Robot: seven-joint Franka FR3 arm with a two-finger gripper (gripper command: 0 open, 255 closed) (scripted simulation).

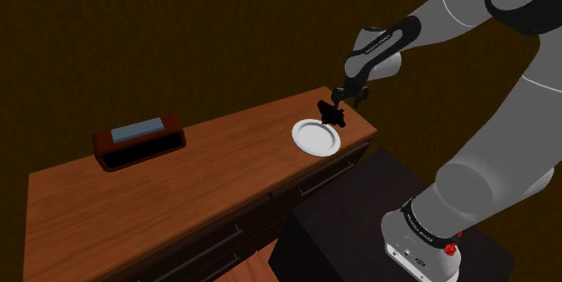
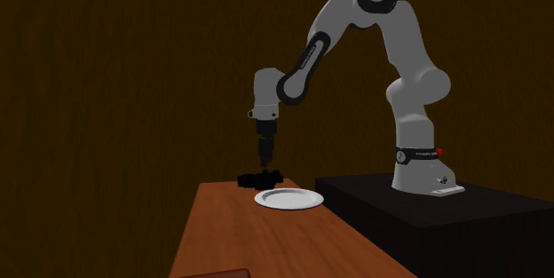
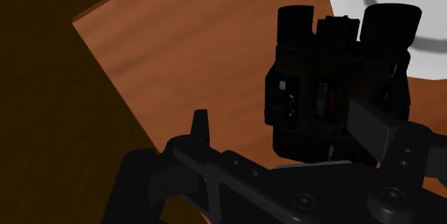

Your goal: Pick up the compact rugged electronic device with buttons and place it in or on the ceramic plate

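Shoulder view: the white plate (image 1: 316, 138) sits at the tabletop's (image 1: 180, 190) corner nearest the stand (image 1: 360, 222). The black device (image 1: 330, 113) is at the plate's far rim, right under the gripper (image 1: 339, 100). The arm's lettering is unreadable.

Second exterior view: the device lies lengthwise along the tabletop's far edge.

Wrist view: it is chunky, with a red patch and a tiny white mark, illegible, and its twin round tubes point at the plate. The jaws stand apart, and one finger (image 3: 200, 126) is clear of it.
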